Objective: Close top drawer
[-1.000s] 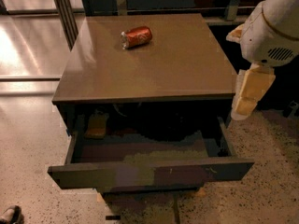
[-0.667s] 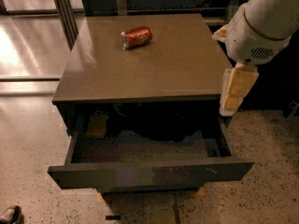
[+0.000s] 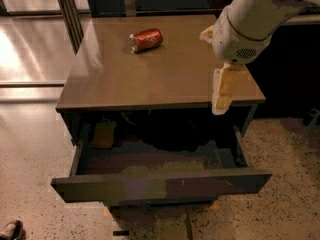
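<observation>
- My gripper [image 3: 222, 95] hangs over the front right edge of the cabinet top [image 3: 150, 79], above the back right corner of the drawer [image 3: 160, 185]. It is spread open.
- The drawer is pulled well out below the top, with its flat front panel nearest the camera. I am touching none of it.
- I am behind the front panel, not in front of it. If I drop straight down I land on the cabinet top, where a push closes nothing.
- Swinging round to the front, I could clip the corner of the top or the right end of the panel and knock the drawer askew.
- The panel has no handle. A push far out at the right end may twist the drawer in its runners, so that it sticks partway.
- A tan thing [image 3: 103, 134] sits inside at the back left. If it stands too high, it could catch under the top.
- The red can [image 3: 146, 39] lies on its side on the top, well apart from me. A hard slam could set it rolling.
</observation>
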`<state>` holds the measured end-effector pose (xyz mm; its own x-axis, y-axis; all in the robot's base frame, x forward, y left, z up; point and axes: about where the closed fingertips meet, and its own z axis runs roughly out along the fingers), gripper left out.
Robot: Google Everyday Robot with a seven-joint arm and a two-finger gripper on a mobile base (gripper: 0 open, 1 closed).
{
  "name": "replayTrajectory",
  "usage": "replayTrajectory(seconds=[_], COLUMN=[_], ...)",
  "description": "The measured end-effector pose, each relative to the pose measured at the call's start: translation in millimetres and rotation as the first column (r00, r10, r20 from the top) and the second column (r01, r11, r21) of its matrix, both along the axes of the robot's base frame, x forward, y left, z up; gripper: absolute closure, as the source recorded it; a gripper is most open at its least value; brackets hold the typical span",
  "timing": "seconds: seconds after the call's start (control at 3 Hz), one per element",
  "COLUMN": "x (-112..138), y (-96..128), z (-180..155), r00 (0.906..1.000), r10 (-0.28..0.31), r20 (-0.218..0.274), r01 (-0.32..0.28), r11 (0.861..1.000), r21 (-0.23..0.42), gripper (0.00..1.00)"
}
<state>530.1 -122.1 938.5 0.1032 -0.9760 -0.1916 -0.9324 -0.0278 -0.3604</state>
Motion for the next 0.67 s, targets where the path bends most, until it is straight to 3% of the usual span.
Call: replayTrajectory(seconds=[0.67], x=[36], y=[44], z=[-3], r00=[0.9912], r10=[0.104], r20=[0.081], r01=[-0.106], r11=[0.994], r21=[0.013], gripper=[0.0])
